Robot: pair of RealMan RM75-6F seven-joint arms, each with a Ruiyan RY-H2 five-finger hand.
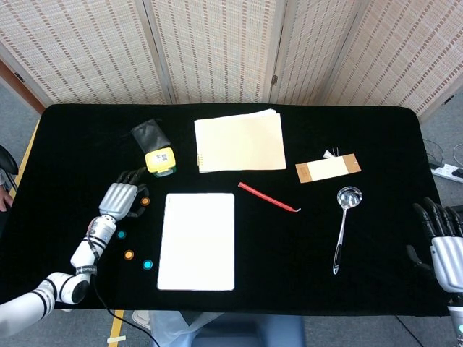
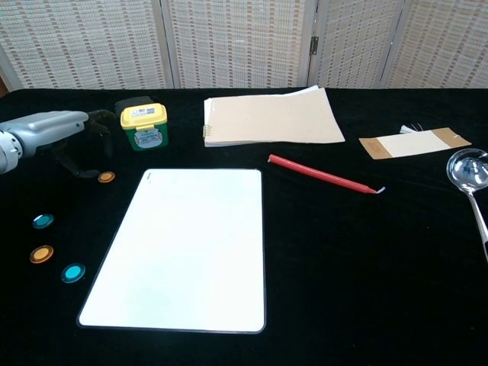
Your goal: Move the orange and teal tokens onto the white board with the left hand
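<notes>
Left hand is hovering open-fingered by an orange token, yellow-lidded green tub sitting right behind; right hand is idling open.

No writing can be read anywhere. The yellow box at the far left of the table carries a white label, its print too small to read.

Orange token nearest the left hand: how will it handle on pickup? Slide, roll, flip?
The orange token looks like a thin flat disc lying flush on the black table, so the left hand has little edge to catch. It is probably light and more likely to slide than lift cleanly. Lying flat, it should not roll unless tipped on edge.
</notes>
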